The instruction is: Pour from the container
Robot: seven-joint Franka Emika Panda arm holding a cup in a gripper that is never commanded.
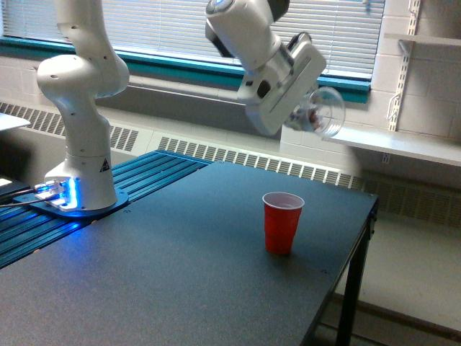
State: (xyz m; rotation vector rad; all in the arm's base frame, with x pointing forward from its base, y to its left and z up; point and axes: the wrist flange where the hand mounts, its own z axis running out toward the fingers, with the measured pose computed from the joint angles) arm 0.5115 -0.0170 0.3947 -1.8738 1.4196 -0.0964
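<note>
End effector pinching the clear container, tipped on its side in the air, above and right of the upright red cup on the counter.

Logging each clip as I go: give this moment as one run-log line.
phase: pre-pour | gripper: holds clear cup, tipped on its side, above table | red cup: upright on table, below | spill: none seen
</note>
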